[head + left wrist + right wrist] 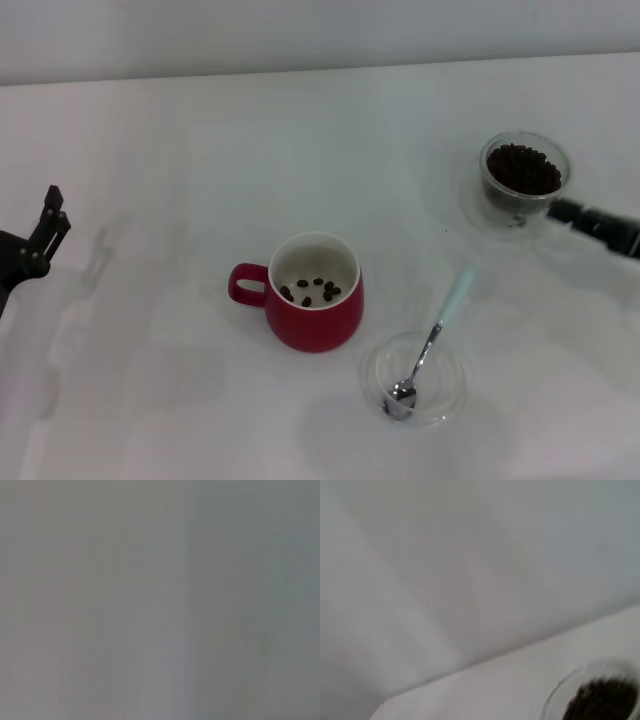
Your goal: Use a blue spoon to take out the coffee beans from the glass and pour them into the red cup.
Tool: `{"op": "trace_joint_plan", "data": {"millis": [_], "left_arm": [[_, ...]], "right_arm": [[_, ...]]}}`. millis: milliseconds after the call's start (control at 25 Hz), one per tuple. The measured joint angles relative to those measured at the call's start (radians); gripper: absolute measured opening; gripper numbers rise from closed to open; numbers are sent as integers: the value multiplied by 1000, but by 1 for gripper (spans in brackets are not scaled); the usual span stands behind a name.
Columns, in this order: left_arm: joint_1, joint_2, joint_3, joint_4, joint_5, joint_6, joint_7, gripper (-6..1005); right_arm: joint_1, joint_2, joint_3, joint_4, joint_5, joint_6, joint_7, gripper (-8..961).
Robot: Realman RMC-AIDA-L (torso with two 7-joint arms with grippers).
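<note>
While the red cup point(316, 298) is set upright near table centre, its loop handle is pointed to 9 o'clock and a few coffee beans point(313, 290) are seen loose on its white floor. The blue spoon point(432, 339) is found at roughly 4 o'clock from the cup, near it but not touching. Its long axis is run from about 7 o'clock to 1 o'clock: metal bowl at the 7 o'clock end, resting inside a flat clear saucer point(447, 392), pale handle pointed out toward 1 o'clock and extended past the saucer rim. The spoon is not held by anything.

The glass point(524, 178) is located at about 2 o'clock from the cup, well apart from it, upright and filled with a dark heap of beans. The right gripper point(566, 211) is placed at the glass's 4 o'clock side, tip touching or just beside the glass wall; whether the fingers are spread or pinched cannot be told. In the right wrist view, part of the glass rim and the dark beans are shown at one corner.

The left gripper point(48, 227) is parked at the table's 9 o'clock edge, well apart from everything; its fingers are spread wide, with nothing held. Only a flat grey field is given by the left wrist view.
</note>
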Motion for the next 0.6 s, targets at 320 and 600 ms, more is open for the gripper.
{"op": "trace_joint_plan", "data": {"millis": [320, 600], "left_arm": [[3, 1, -7, -18, -7, 19, 29, 847], [-1, 2, -10, -28, -9, 30, 30, 847]], "right_arm": [[-2, -26, 208, -42, 0, -23, -107, 275], [-7, 10, 414, -53, 0, -49, -329, 275]]}}
